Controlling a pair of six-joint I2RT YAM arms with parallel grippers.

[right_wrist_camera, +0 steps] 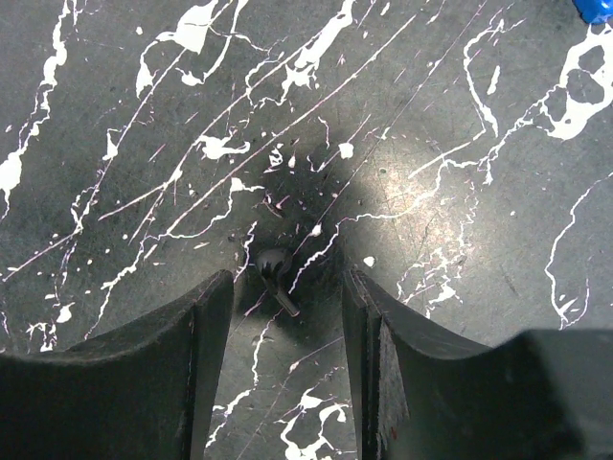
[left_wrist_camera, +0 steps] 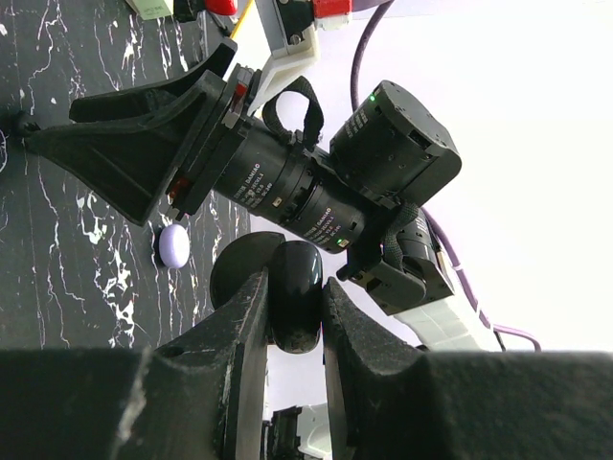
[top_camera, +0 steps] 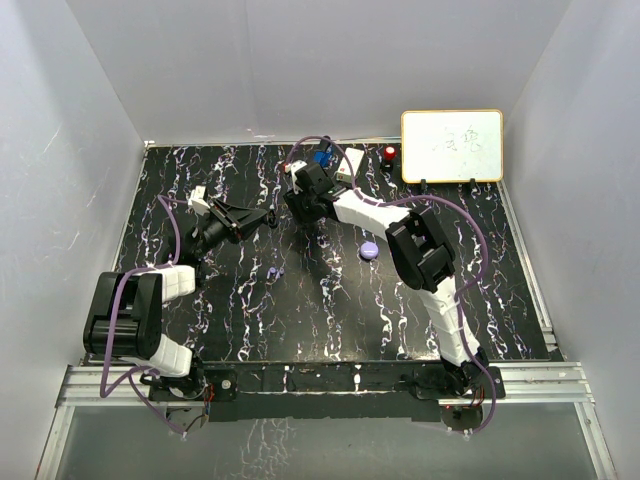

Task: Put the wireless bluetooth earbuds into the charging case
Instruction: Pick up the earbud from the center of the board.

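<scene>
- The right end effector (right_wrist_camera: 285, 287) stands open just above the desk (right_wrist_camera: 460, 144), one finger on either side of a black earbud (right_wrist_camera: 272, 268); neither finger touches it.
- The black earbud lies flat on the desk in the fingers' shadow. Its rounded head points away from the wrist and its short stem angles back toward the gap. In the right wrist view it sits closer to the left-hand finger than to the other.
- The step in hand looks like the pick-up of this earbud. To do it well, I would first centre the gap over the head, so that both fingers meet it together and neither pushes it sideways.
- The tips should come right down to the desk before closing. A piece this small and smooth will likely squirt out if pinched high or on the thin stem.
- A slow, gentle close seems wise.
- The left end effector (left_wrist_camera: 294, 292) is clamped on a glossy black charging case (left_wrist_camera: 297, 264) and holds it off the desk, close beside the right arm. Whether its lid is fully open, I cannot tell.
- Farther out, a lilac case (top_camera: 369, 250) and two small lilac earbuds (top_camera: 276, 271) rest apart on the desk, with a blue tool (right_wrist_camera: 599, 8) near the far edge.
</scene>
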